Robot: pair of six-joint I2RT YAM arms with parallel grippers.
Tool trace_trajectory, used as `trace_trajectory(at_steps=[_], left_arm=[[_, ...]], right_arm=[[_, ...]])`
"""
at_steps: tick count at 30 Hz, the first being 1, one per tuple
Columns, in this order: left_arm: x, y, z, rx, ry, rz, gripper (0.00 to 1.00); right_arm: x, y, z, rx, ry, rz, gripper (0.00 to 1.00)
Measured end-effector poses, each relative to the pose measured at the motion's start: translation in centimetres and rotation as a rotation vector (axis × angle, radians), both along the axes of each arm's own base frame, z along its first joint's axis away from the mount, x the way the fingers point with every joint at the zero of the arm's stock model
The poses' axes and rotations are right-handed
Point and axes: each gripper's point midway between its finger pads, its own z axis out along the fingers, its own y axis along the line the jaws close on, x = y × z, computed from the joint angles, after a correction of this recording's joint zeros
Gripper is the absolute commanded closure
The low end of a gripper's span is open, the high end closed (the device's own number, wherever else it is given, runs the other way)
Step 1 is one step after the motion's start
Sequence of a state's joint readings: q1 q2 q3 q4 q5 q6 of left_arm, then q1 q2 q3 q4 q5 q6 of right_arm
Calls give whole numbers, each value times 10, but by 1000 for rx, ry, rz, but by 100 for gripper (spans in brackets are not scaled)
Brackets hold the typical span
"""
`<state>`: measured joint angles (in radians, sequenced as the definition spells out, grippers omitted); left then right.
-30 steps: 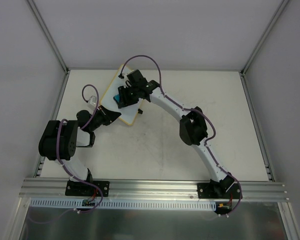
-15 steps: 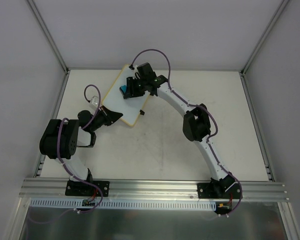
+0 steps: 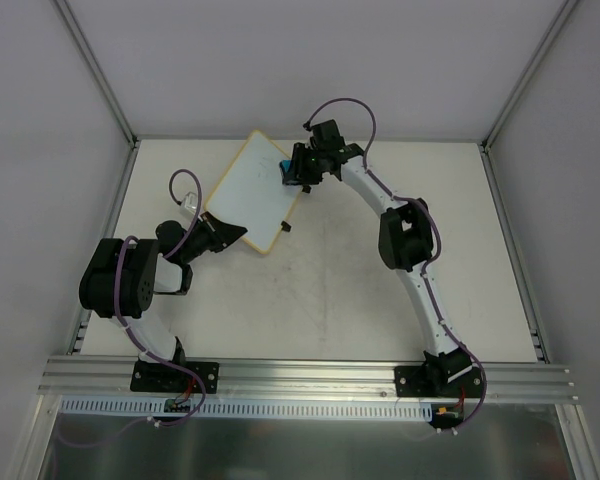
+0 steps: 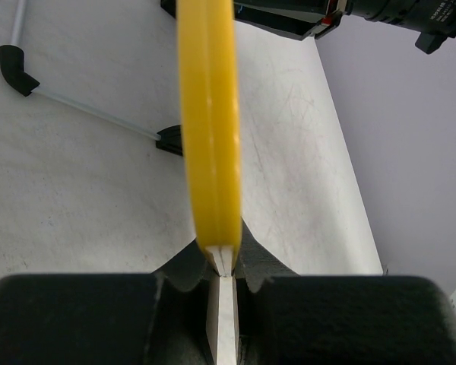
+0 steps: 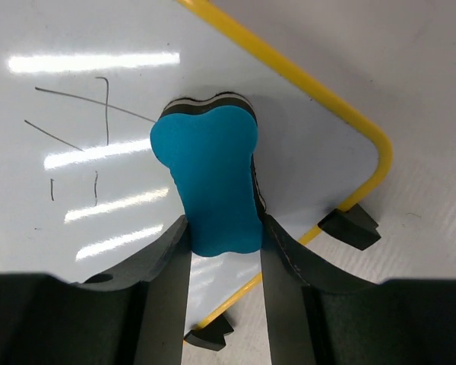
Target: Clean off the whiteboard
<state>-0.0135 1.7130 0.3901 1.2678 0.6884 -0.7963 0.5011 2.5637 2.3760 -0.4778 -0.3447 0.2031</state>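
The whiteboard (image 3: 252, 192) is held tilted above the table's back left, white with a yellow frame and black clips. My left gripper (image 3: 230, 232) is shut on its near left edge; the left wrist view shows the yellow rim (image 4: 209, 129) clamped edge-on between the jaws. My right gripper (image 3: 298, 172) is shut on a blue eraser (image 5: 213, 179), held over the board's far right corner. Thin pen marks (image 5: 83, 129) show on the board (image 5: 76, 190) left of the eraser. In the top view the eraser is a small blue spot (image 3: 287, 166) at the fingers.
A black clip (image 5: 349, 226) sits on the board's frame by the right finger, another (image 5: 213, 334) below. A black-ended thin rod (image 4: 83, 106) is part of the stand under the board. Grey walls enclose the table (image 3: 380, 280); a metal rail (image 3: 310, 375) runs along the near edge.
My right gripper has carried the eraser across the board from its left-middle to the far right corner. The left gripper has kept its hold on the board's edge.
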Motion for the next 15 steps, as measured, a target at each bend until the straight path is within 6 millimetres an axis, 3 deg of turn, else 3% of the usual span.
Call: trace_trajectory(at_steps=[15], left_arm=[[-1, -2, 0, -9, 7, -17, 100]], right_arm=[[7, -5, -2, 2, 8, -35, 100]])
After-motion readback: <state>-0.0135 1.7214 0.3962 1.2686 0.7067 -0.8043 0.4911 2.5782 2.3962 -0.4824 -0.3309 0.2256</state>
